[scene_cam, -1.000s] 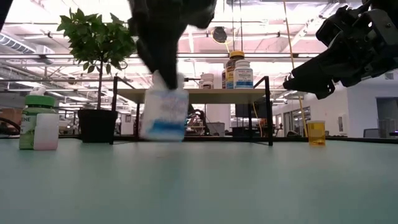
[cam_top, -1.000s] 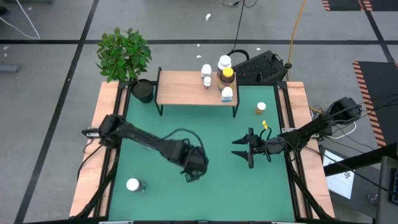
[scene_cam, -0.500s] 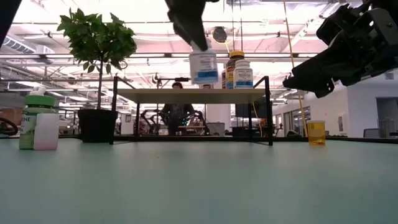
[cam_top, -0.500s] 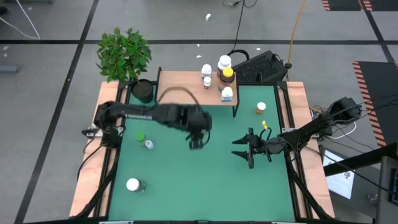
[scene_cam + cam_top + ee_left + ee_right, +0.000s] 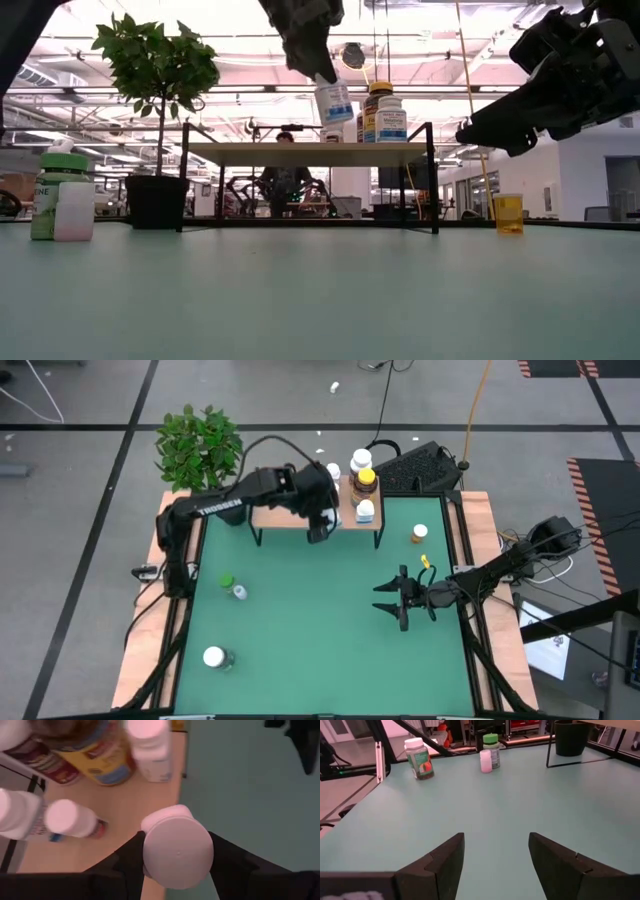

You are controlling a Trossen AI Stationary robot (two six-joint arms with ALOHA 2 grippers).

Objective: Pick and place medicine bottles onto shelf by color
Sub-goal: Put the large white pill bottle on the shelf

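My left gripper (image 5: 320, 523) is shut on a white medicine bottle with a blue label (image 5: 333, 102), over the near edge of the light-wood shelf (image 5: 285, 508). On the shelf's right end stand two white bottles (image 5: 332, 478), (image 5: 361, 460), an amber yellow-capped one (image 5: 366, 482) and another white one (image 5: 365, 511). A white-capped orange vial (image 5: 419, 534) stands on the green table. A green-capped bottle (image 5: 226, 580) with a small white vial (image 5: 239, 592) and a white-capped bottle (image 5: 214, 657) stand at the left. My right gripper (image 5: 392, 600) is open and empty at the right. My left gripper pinches the bottle's capped top end (image 5: 176, 851) between its two fingers (image 5: 131, 857), one on each side. The fingers come from above, pointing down. The bottle hangs below them, slightly tilted, its bottom (image 5: 338, 118) clear of the shelf board.
A black plant pot (image 5: 229, 506) with a leafy plant (image 5: 198, 448) stands at the shelf's left end. A dark keyboard-like object (image 5: 420, 465) lies behind the table. Wooden rails (image 5: 478, 550) run along the table's sides. Bare green surface (image 5: 310, 630) lies in the middle.
My left gripper has carried the white bottle from low over the table's near middle up and toward the far edge, to above the shelf's near edge beside the bottles there. The bottle has been lifted clear of the table. My right gripper has kept still.
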